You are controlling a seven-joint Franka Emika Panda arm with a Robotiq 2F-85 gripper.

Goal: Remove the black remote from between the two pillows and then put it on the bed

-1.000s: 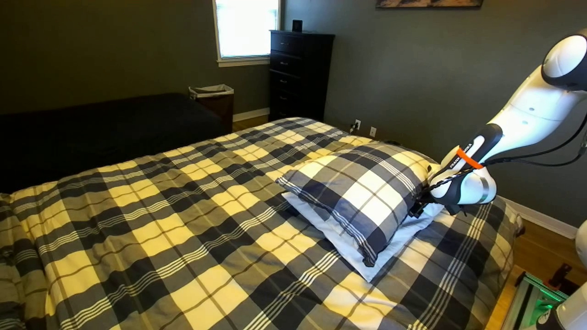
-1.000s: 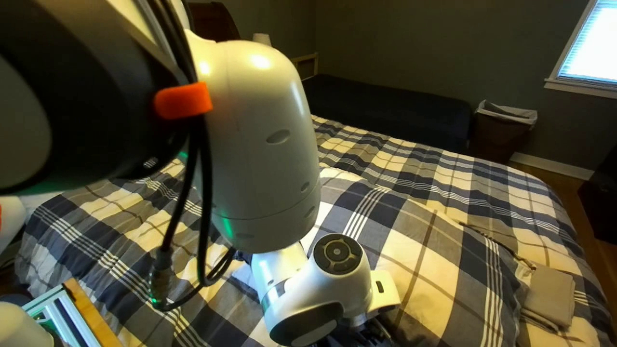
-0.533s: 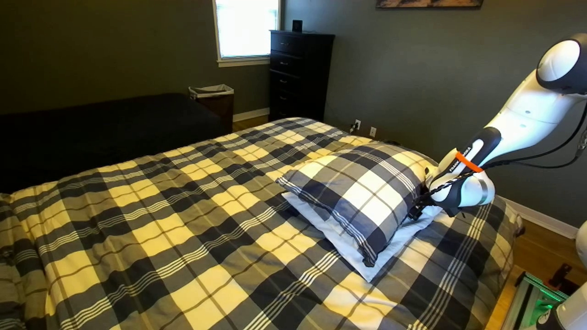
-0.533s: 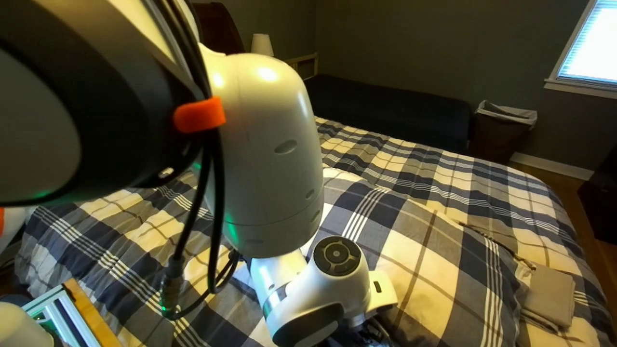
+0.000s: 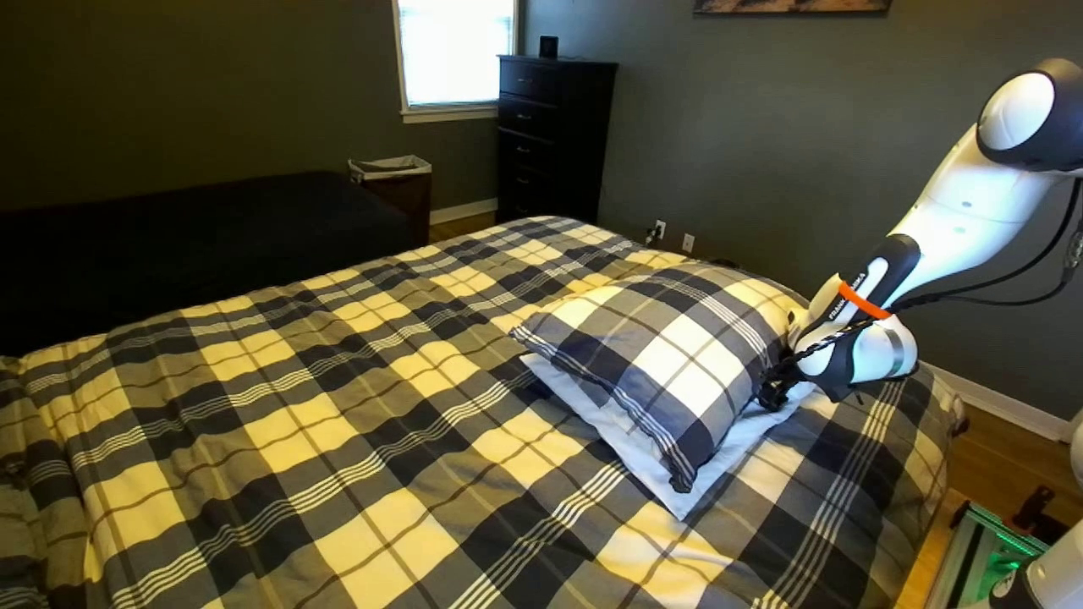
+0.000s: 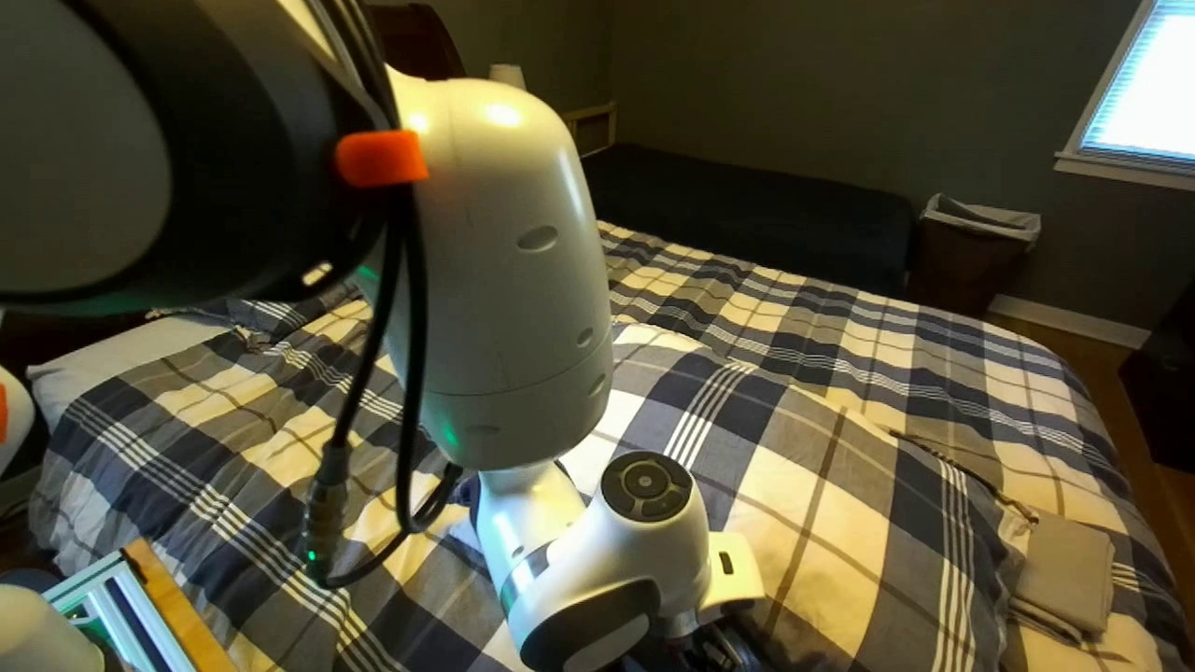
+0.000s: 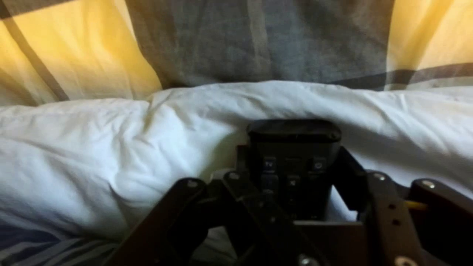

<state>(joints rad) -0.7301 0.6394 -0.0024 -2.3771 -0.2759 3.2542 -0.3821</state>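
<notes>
The black remote (image 7: 295, 153) shows its buttons in the wrist view, its rounded end toward whitish cloth. My gripper (image 7: 291, 166) is shut on it, a finger pressed to each long side. In both exterior views the remote is hidden. The plaid upper pillow (image 5: 668, 338) lies on the second pillow, whose bluish-white edge (image 5: 744, 447) sticks out below. At the near side of this stack, my gripper (image 5: 772, 394) sits low by the gap between the pillows. Both pillows rest on the plaid bed (image 5: 338, 406).
A folded grey-beige cloth (image 6: 1064, 579) lies on the bed beside the pillows. The robot's metal base frame (image 5: 973, 558) stands at the bedside. Farther off are a dark covered bed (image 5: 195, 245), a hamper (image 5: 398, 194) and a dark dresser (image 5: 554, 135).
My fingers have drawn together by the pillow gap. The forearm dipped a little, then rose and shifted slightly, while the wrist stayed close to the stack. The pillows look unmoved.
</notes>
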